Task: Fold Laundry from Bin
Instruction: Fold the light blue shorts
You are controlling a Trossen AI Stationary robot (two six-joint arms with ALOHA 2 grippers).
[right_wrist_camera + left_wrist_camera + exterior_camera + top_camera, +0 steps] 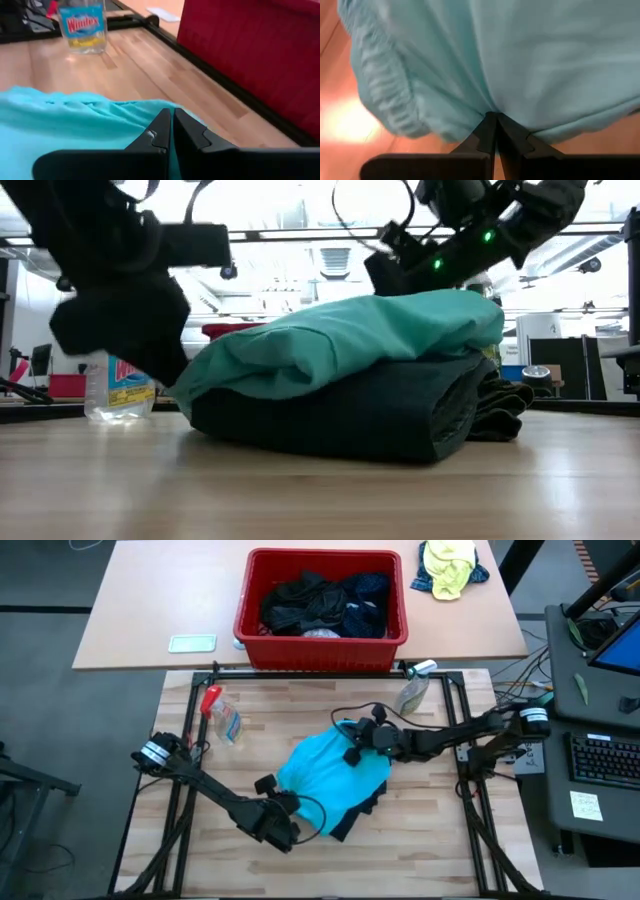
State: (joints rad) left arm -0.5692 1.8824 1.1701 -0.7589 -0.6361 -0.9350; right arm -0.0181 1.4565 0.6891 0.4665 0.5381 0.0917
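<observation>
The bright turquoise soft garment [325, 775] lies near the middle of the light wooden slatted worktop [430, 850], on top of a folded dark garment [362, 808] that shows under its near and right edges. In the high view the long axis of the turquoise garment runs diagonally, from the near left side toward the far right side, where its narrower end points toward the red bin. In the low view it sits as a thick folded pile, the turquoise layer [350, 340] draped over the dark one [340, 415].

The left pincer [287, 808] is at the near left edge of the turquoise garment, its two dark fingers [487, 132] pressed together on a fold of the turquoise cloth [520, 60]. The right pincer [352, 743] is at the far edge of the garment; its fingers [162, 131] are also closed together, on or just above the cloth, and I cannot tell if they pinch it.

The red plastic rectangular bin [322, 640] stands beyond the wooden worktop on a second, pale worktop [150, 630], and it contains dark garments [320, 602]. A clear plastic spray bottle with a red head [222, 715] stands on the left part of the wooden worktop, well apart from the garment.
</observation>
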